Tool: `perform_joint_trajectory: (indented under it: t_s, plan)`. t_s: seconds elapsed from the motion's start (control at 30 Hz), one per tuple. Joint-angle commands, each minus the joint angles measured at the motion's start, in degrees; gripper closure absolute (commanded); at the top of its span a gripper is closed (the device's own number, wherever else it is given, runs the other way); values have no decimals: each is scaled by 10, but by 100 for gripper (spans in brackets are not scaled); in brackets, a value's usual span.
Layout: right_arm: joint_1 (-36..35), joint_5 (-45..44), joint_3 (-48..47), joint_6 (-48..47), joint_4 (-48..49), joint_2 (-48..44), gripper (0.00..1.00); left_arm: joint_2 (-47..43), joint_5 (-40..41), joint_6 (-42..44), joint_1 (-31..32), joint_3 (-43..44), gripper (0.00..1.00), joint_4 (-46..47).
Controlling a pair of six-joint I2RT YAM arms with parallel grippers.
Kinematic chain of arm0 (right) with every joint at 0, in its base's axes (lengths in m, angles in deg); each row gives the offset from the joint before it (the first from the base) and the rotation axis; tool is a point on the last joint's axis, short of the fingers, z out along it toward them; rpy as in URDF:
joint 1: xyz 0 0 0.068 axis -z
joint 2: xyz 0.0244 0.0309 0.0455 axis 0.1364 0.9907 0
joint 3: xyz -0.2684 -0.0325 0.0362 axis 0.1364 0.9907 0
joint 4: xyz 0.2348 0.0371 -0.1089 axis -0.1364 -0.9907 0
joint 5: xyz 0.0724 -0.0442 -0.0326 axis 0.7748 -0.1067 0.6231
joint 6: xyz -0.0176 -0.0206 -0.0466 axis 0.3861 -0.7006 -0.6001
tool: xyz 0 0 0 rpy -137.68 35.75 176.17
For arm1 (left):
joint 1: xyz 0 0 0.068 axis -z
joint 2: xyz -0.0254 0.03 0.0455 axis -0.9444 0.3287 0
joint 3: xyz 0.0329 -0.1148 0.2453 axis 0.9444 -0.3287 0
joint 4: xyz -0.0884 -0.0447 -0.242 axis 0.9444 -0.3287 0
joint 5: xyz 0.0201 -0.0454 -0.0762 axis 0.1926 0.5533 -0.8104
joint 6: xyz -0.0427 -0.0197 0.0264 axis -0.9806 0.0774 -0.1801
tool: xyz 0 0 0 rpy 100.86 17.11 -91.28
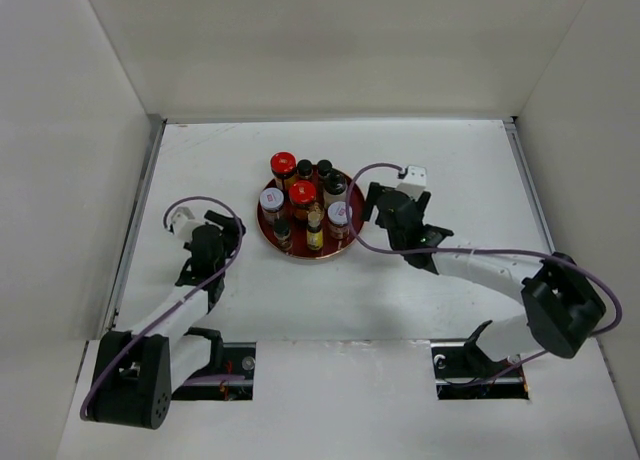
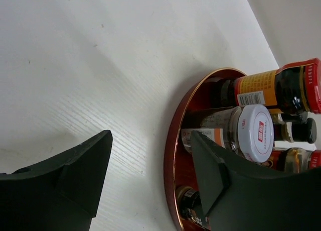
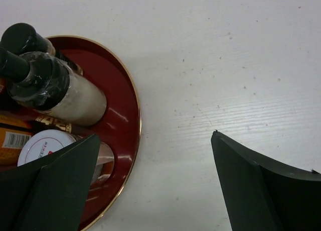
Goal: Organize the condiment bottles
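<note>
Right gripper (image 3: 155,135) spread wide, empty, just right of red tray (image 3: 125,125) | left gripper (image 2: 150,134) spread, empty, left of tray | risk: sideways nudge toppling crowded bottles (image 1: 305,210)

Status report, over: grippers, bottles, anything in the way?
Left gripper open, empty, beside tray. Right gripper open, empty, opposite side. Bottles clustered on the red tray. Nothing blocking either gripper.

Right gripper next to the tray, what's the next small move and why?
Probably lift the right gripper straight up and back, away from the tray. Its jaws stand wide open and empty, one finger overlaps the tray beside the white-lidded jar in the wrist view, and every bottle in view already stands on the tray.
</note>
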Motion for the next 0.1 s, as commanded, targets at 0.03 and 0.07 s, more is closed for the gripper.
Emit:
perform_joint_trajectory:
  t_s: [0.03,0.07]
  plan:
    - [-3,-14,6,16,16,-36,0,-13,10,7,12,25,37,-8]
    - [-3,-12,10,14,22,-41,0,-15,12,8,15,25,36,-8]
